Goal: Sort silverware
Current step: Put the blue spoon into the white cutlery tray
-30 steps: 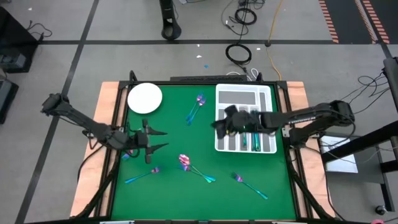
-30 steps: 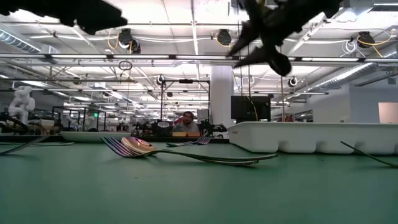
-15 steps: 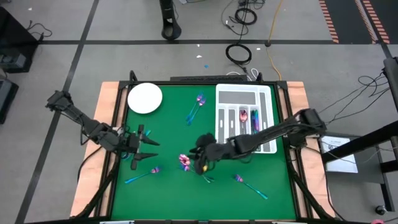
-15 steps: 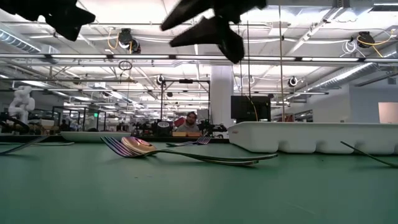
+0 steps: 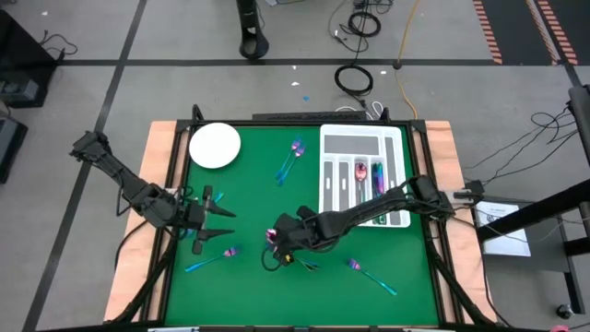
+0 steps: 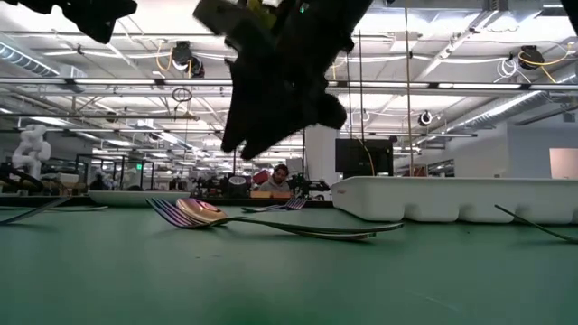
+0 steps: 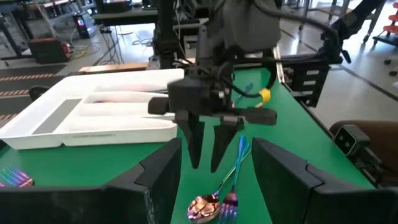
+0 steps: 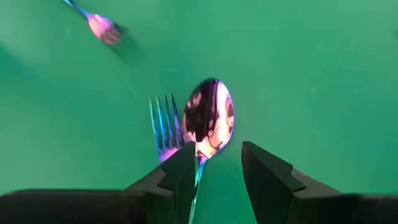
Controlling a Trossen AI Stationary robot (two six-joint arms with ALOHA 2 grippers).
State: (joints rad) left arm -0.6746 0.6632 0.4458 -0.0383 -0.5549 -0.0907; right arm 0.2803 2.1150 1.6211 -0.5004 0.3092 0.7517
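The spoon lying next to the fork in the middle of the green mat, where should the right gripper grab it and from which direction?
Grip the spoon on its slim handle just behind the bowl, coming straight down. It lies flat with the fork close alongside, so the bowl is too wide and shallow to pinch. The right gripper hangs above it, open; one finger probably has to slip between the two.

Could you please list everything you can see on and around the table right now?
Silverware: several loose iridescent pink-to-teal pieces scattered on the mat, more already in the tray.
Spoon and fork: one each, side by side, below the right gripper.
Plate: one, white, far left corner.
Tray: one, white, compartmented, far right side.
Mat: one, green.
Person: one, in the room behind.
Left gripper: open, near the left edge.
Right gripper: open, above the spoon and fork.
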